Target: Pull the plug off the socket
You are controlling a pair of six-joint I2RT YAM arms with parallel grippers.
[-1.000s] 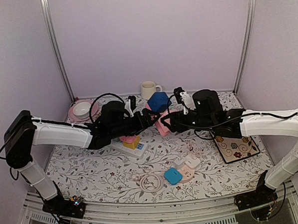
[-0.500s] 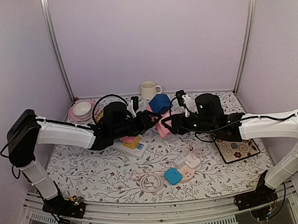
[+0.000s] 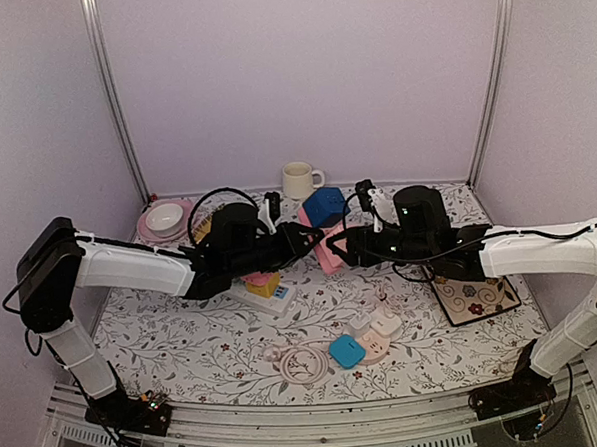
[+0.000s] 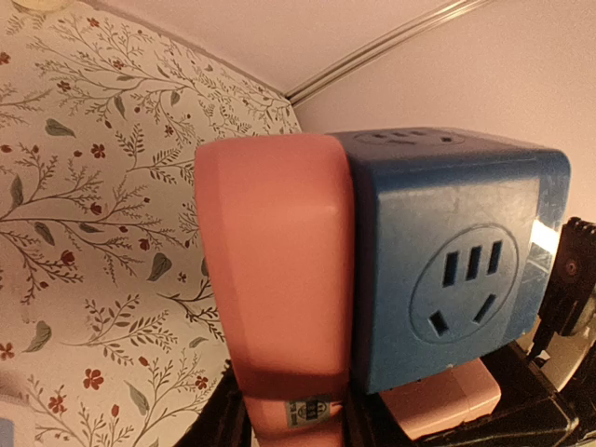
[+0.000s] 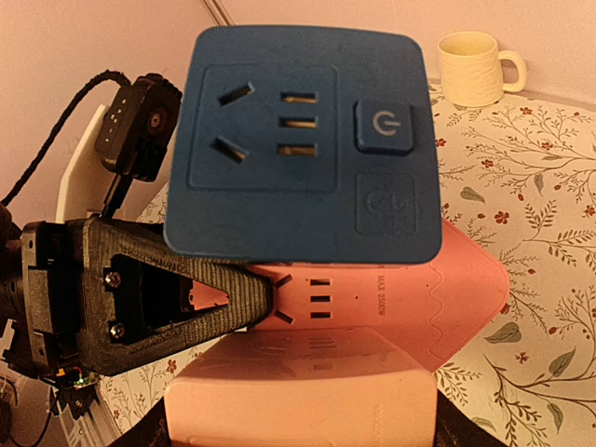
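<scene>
A blue cube plug (image 3: 325,204) sits plugged into a pink socket block (image 3: 330,250), held up over the middle of the table. In the left wrist view the pink socket block (image 4: 279,279) stands between my left gripper's (image 4: 293,424) dark fingers, which press on both its sides. The blue cube (image 4: 456,261) sticks out to its right. In the right wrist view a second pink block (image 5: 307,391) fills my right gripper (image 5: 303,436). The pink socket face (image 5: 447,279) and the blue cube (image 5: 303,140) lie beyond it. A left finger (image 5: 186,293) reaches in under the cube.
A white power strip (image 3: 267,293) with yellow and pink plugs lies under the left arm. Nearer the front are white adapters (image 3: 376,328), a small blue plug (image 3: 346,351) and a coiled white cable (image 3: 304,363). A mug (image 3: 298,178), pink plate (image 3: 165,222) and floral mat (image 3: 473,296) stand around.
My left gripper has stayed at the pink socket block and its jaws have narrowed onto it. The right arm has shifted slightly, still holding its pink block.
</scene>
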